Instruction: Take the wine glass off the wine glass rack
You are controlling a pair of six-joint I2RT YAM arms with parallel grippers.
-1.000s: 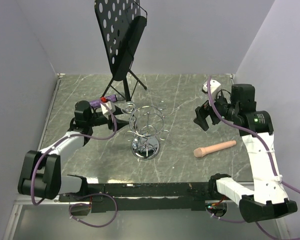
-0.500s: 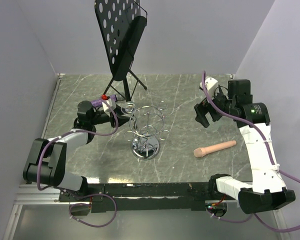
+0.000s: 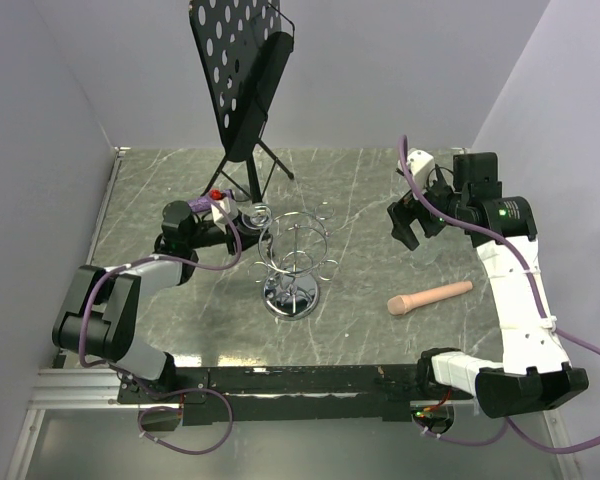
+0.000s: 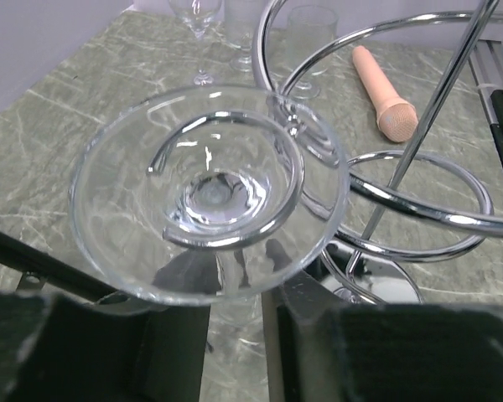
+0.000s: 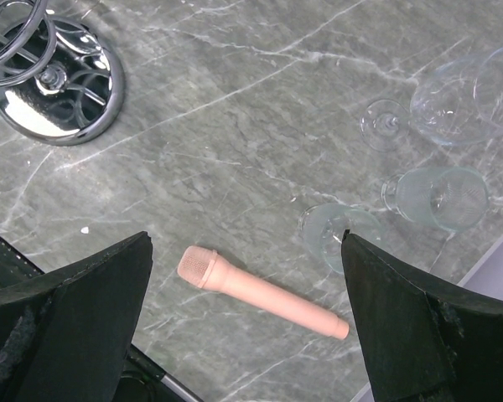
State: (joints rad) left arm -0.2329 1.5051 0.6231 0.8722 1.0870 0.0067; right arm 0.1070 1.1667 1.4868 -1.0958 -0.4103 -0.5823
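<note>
A black music stand (image 3: 242, 80) on a tripod stood at the back of the bench (image 3: 380, 190), just behind my left claw (image 4: 239, 343). On the right side a pink microphone (image 3: 430, 297) lay flat, with a few loose glasses (image 5: 436, 197) near it. My right claw (image 3: 405, 225) hung above that side, fingers spread wide with nothing between them.

The wine glass rack (image 3: 295, 255) stood mid-bench on its shiny round base. The wine glass (image 4: 208, 193) hung on a looped wire arm at the rack's left side, its round bowl in the loop, rim up. My left claw sat low beneath that bowl, one dark finger on each side of the glass with a narrow gap between. I could not tell whether they pinched it or only flanked it.
</note>
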